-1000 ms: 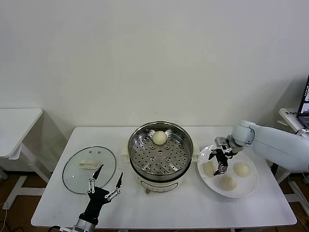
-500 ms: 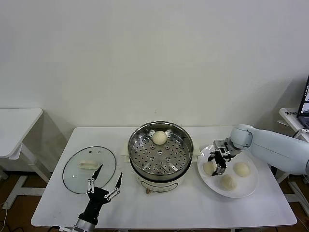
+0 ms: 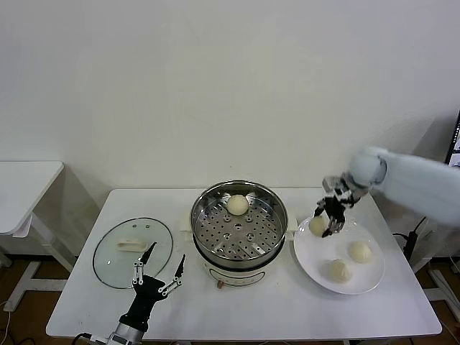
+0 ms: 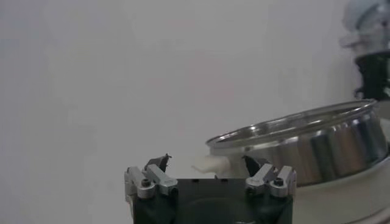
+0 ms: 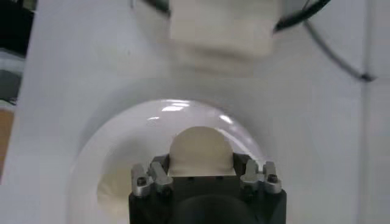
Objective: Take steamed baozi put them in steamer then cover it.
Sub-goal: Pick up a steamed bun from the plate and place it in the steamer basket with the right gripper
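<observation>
My right pincer (image 3: pixel 328 218) grips a steamed baozi (image 3: pixel 318 226) lifted above the white plate (image 3: pixel 338 279); next I carry it into the steamer (image 3: pixel 239 223). My left pincer (image 3: pixel 158 272), open, idles beside the cover (image 3: pixel 133 251).

One cream-white bun (image 3: pixel 237 204) sits at the back of the shiny round steamer (image 3: pixel 239 251). One bun (image 3: pixel 318 226) is lifted above the plate; two buns (image 3: pixel 359 251) lie on it. The glass lid (image 3: pixel 122 262) lies flat left of the steamer.

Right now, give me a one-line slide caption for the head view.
Right gripper lifts a baozi off the white plate beside the steamer; left gripper waits open.
</observation>
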Robot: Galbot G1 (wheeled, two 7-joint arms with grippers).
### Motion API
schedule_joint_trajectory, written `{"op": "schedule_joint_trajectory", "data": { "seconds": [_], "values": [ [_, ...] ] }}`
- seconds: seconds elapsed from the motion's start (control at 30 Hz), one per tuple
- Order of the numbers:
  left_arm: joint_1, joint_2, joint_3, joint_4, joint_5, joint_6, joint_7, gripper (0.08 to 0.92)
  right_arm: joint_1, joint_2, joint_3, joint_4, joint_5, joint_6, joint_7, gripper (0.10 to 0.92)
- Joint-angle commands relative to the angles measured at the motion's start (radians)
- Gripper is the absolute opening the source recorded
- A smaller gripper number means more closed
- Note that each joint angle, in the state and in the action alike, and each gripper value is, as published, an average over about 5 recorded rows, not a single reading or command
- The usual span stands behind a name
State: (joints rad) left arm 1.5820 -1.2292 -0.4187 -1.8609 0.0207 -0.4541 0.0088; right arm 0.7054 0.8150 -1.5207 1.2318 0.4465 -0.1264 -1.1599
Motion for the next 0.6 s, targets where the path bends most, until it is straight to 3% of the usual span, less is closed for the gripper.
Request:
{"op": "schedule_joint_trajectory", "data": {
  "seconds": [0.03, 0.27, 0.6],
  "values": [
    [-0.001, 0.003, 0.007, -0.006, 0.000, -0.001, 0.000, 0.823, 0.347, 0.136, -0.119, 0.110, 0.163, -0.040, -0.116, 0.696],
    [-0.006, 0.006, 0.014, -0.006, 0.000, -0.003, -0.001, 0.823, 0.326, 0.285, -0.141, 0.168, 0.314, -0.112, -0.019, 0.693],
    [-0.011, 0.007, 0.017, -0.007, 0.000, -0.003, -0.004, 0.823, 0.128, 0.502, -0.139, 0.082, 0.418, -0.165, 0.184, 0.679]
  ]
}}
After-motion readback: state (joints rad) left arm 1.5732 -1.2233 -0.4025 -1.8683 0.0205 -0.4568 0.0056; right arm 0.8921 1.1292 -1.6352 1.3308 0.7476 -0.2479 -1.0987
